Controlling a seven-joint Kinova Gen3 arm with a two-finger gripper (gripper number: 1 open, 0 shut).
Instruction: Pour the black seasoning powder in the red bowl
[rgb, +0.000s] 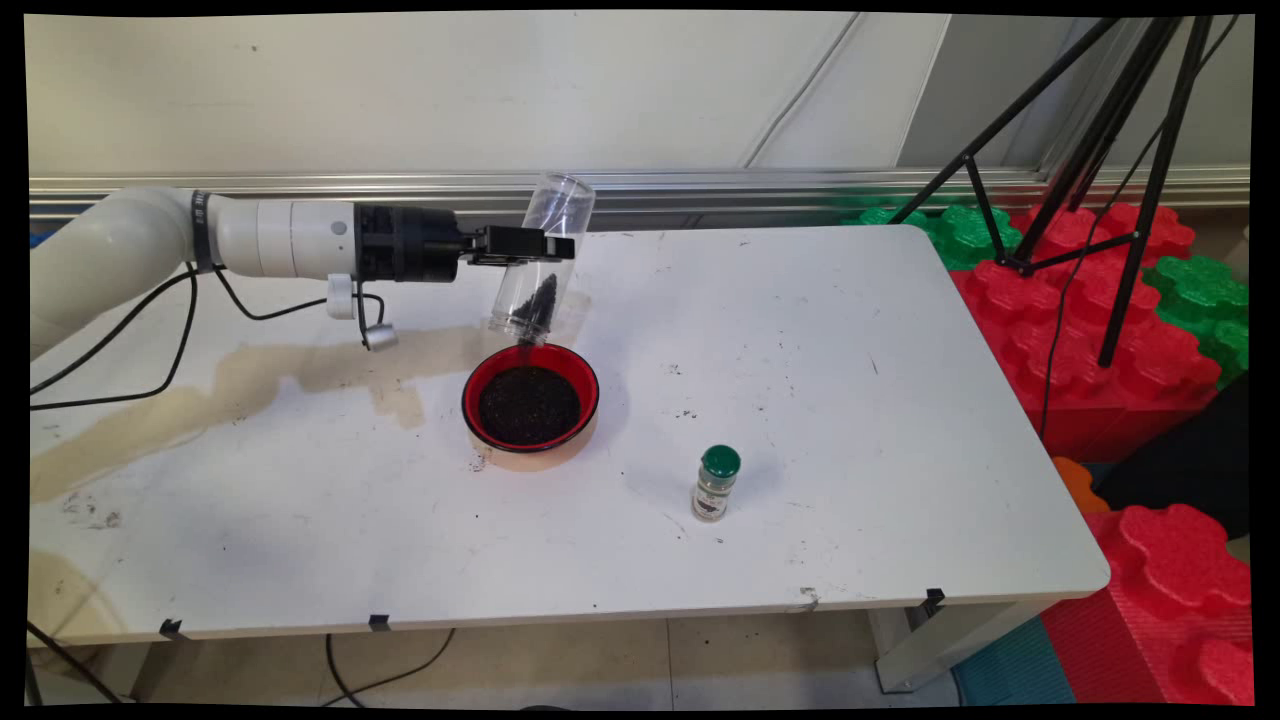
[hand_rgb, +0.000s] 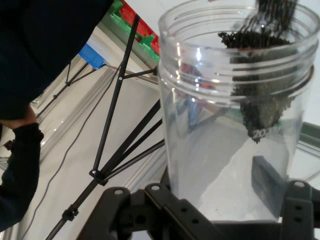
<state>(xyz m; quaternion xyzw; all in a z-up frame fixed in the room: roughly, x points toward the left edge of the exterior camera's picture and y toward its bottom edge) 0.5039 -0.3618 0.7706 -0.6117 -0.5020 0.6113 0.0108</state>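
Note:
My gripper (rgb: 540, 245) is shut on a clear plastic jar (rgb: 548, 262), held above the table (rgb: 850, 350) at its far middle. The jar is tipped mouth down, and black grains (rgb: 541, 300) slide out of it. Right under the mouth stands a red bowl (rgb: 478, 385) with a tan outside, filled with the same black grains. In the hand view the jar (hand_rgb: 200, 150) fills the space between the gripper's (hand_rgb: 230, 205) fingers, with grains (hand_rgb: 260, 115) streaming toward its threaded mouth. A small spice bottle (rgb: 716, 486) with a green cap stands to the bowl's right, nearer the front.
The arm's brownish shadow falls over the table's left part. A black tripod (rgb: 1090, 150) and red and green foam blocks (rgb: 1100, 330) stand off the right side. Black cables (rgb: 150, 350) hang from the arm. A person in dark clothing (hand_rgb: 30, 75) shows in the hand view.

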